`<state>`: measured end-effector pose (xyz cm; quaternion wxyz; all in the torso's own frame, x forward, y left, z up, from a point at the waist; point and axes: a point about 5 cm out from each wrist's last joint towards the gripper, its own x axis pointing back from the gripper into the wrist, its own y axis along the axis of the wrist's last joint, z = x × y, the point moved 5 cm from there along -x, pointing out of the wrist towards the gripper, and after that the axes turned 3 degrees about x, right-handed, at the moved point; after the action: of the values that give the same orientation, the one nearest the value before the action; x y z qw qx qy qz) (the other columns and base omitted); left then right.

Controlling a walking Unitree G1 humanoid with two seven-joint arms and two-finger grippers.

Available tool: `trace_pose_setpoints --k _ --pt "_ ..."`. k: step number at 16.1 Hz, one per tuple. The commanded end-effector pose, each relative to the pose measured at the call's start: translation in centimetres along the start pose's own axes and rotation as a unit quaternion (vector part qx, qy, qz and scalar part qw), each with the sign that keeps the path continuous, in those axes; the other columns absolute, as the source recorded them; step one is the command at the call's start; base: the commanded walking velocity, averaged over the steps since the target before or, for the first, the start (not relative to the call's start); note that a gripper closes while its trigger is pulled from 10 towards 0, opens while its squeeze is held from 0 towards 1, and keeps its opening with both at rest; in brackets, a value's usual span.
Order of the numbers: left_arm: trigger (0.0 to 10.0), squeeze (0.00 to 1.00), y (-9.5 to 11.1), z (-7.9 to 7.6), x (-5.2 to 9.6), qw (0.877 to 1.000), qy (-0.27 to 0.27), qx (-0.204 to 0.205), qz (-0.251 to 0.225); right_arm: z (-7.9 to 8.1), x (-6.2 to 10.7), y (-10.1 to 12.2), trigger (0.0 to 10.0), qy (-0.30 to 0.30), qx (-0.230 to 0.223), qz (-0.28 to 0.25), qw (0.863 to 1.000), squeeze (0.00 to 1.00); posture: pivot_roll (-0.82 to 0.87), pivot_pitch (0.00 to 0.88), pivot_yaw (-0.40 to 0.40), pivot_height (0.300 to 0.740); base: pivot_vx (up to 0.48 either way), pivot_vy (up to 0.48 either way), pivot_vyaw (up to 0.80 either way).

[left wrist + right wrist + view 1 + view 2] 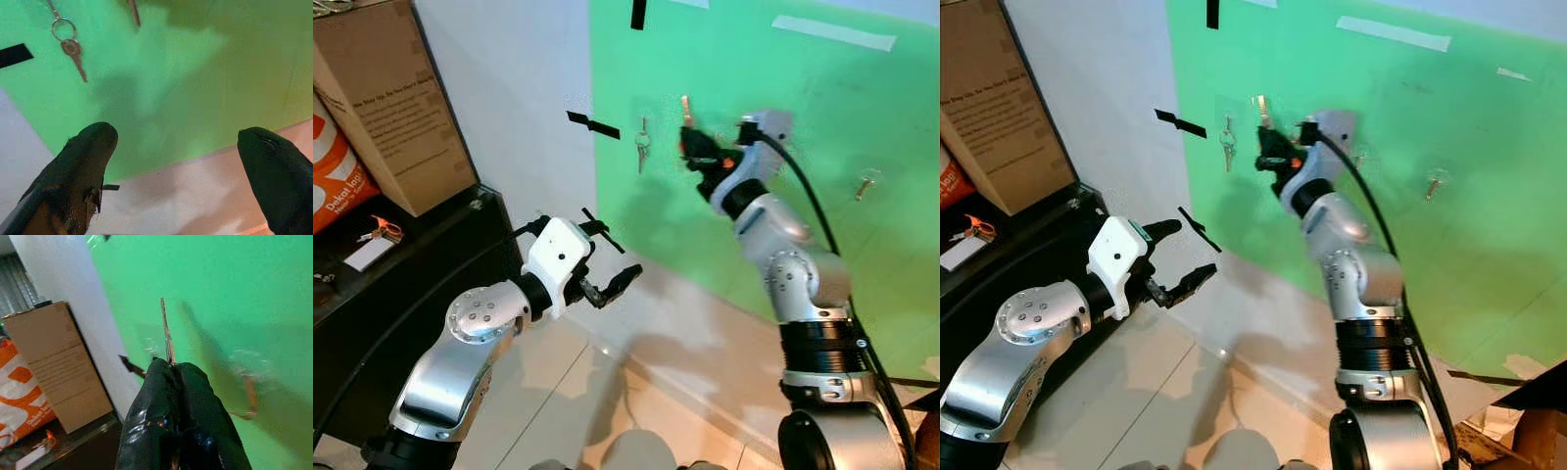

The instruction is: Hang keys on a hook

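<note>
My right gripper [693, 147] is raised against the green wall sheet [783, 225] and is shut on a key [686, 110] whose blade sticks up above the fingertips. In the right wrist view the thin key [167, 335] rises from between the closed black fingers [159, 382]. Just left of it, a ring with keys [642, 145] hangs from a hook on the green sheet, and the left wrist view shows those keys [71, 46] too. My left gripper [607, 262] is held lower, in front of the wall, open and empty.
Another small hook [867, 184] sits further right on the green sheet. Black tape strips [592, 124] mark the wall. At left a black cabinet [411, 274] carries a cardboard box [391, 98], an orange bag [337, 166] and a pair of orange-handled scissors. Tiled floor lies below.
</note>
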<state>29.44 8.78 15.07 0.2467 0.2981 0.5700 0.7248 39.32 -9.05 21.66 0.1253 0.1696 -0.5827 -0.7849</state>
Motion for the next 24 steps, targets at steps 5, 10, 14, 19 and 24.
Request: trace_pose_setpoints --k 5,10,14,19,24 --pt "10.0 0.0 0.3 -0.3 0.0 1.0 -0.011 0.0 -0.002 -2.3 1.3 0.4 10.0 -0.027 0.022 -0.006 0.999 0.0 -0.05 0.0 0.01 0.74 0.0 0.0 0.0" --pt "10.0 0.0 1.1 0.1 -0.1 0.999 -0.006 0.025 -0.021 -3.0 2.1 -0.8 10.0 -0.034 0.029 0.012 0.999 0.0 -0.04 0.0 0.013 0.74 0.0 0.0 0.0" --pt "10.0 0.0 1.1 0.1 -0.1 0.999 -0.007 0.025 -0.02 -2.2 2.3 -1.2 10.0 -0.02 0.036 0.016 0.999 0.0 -0.05 0.0 0.014 0.74 0.0 0.0 0.0" --pt "10.0 0.0 1.1 0.1 -0.1 1.0 -0.006 0.023 -0.019 -2.5 2.3 -1.4 10.0 -0.03 0.051 0.017 0.998 0.0 -0.04 0.0 0.012 0.74 0.0 0.0 0.0" --pt "10.0 0.0 1.1 0.1 -0.1 1.0 -0.008 0.021 -0.018 -3.0 2.2 -2.4 10.0 -0.05 0.048 0.033 0.997 0.0 -0.04 0.0 0.015 0.74 0.0 0.0 0.0"
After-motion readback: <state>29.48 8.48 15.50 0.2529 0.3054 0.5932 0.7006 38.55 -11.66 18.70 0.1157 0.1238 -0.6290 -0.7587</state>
